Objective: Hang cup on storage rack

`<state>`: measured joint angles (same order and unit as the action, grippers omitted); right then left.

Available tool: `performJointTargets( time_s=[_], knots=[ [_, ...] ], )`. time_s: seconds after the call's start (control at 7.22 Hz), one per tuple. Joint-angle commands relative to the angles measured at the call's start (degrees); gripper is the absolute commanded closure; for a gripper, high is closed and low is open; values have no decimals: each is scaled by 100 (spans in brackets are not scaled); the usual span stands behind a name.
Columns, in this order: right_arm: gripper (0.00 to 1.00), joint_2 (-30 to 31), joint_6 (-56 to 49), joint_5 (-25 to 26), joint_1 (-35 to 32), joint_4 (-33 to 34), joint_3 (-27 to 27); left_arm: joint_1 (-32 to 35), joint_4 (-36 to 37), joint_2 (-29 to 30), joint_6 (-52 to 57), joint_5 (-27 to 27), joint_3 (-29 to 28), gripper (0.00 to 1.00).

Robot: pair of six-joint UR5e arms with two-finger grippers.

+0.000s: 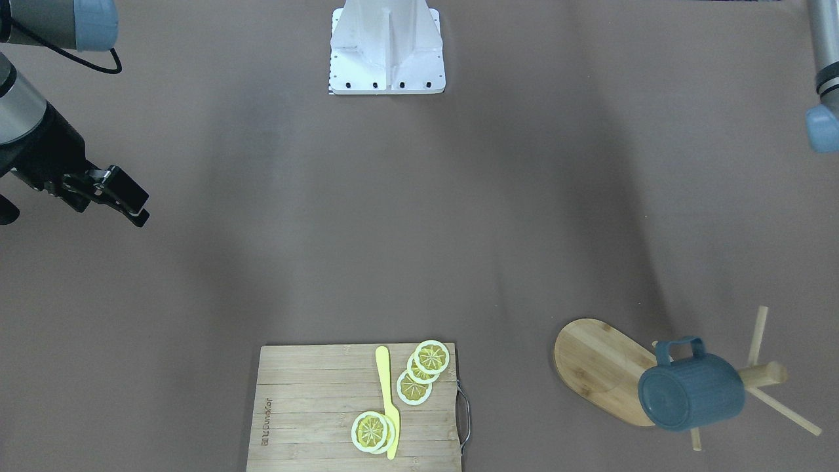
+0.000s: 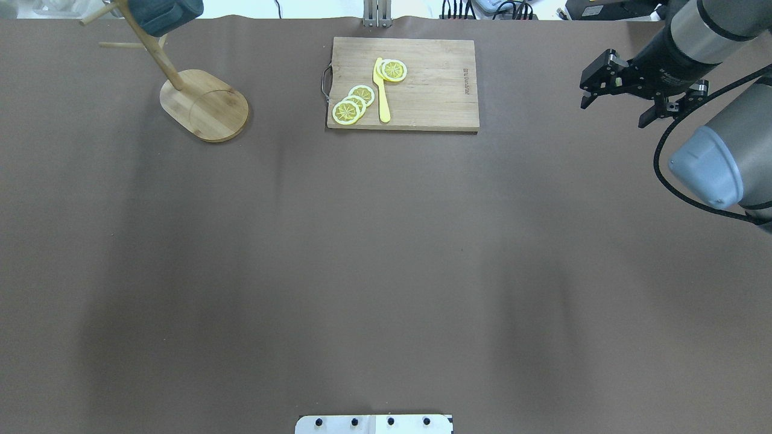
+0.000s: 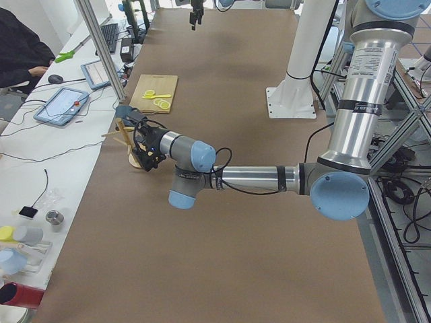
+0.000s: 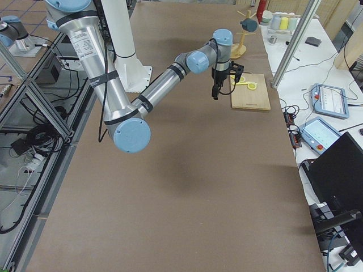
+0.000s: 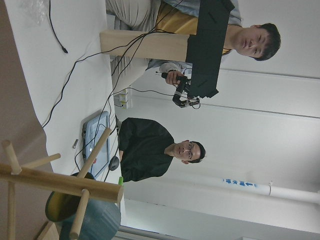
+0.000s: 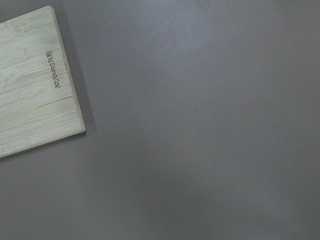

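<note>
One dusty blue-grey mug (image 1: pixel 691 393) hangs on a peg of the light wooden mug tree (image 1: pixel 596 367). Your left gripper (image 3: pixel 143 134), jaws unreadable, sits close; clipping a peg could tip it. On your right gripper (image 2: pixel 614 111) the jaws stand apart.

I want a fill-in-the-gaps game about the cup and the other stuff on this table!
1. The cup hanging on the wooden rack is ___ on the outside.
2. The knife lying on the cutting board is ___.
3. The round slices beside the knife are slices of ___.
4. The right gripper is open and holds ___.

Missing words: blue; yellow; lemon; nothing.
</note>
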<state>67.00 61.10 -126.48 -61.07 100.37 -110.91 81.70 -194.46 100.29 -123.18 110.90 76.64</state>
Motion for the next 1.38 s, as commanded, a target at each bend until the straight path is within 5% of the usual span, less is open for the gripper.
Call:
performJointTargets(
  time_s=[0.0, 0.55, 1.25],
  knots=[
    [0, 207, -185, -8, -106, 0, -27, 372, 1001, 34, 2707, 353, 9, 2],
    [0, 962, -2413, 1, -967, 9, 70, 399, 3023, -228, 7667, 668, 26, 2],
    [0, 1421, -4724, -17, -2091, 0, 867, 592, 6037, -159, 11021, 1205, 236, 2]
  ],
)
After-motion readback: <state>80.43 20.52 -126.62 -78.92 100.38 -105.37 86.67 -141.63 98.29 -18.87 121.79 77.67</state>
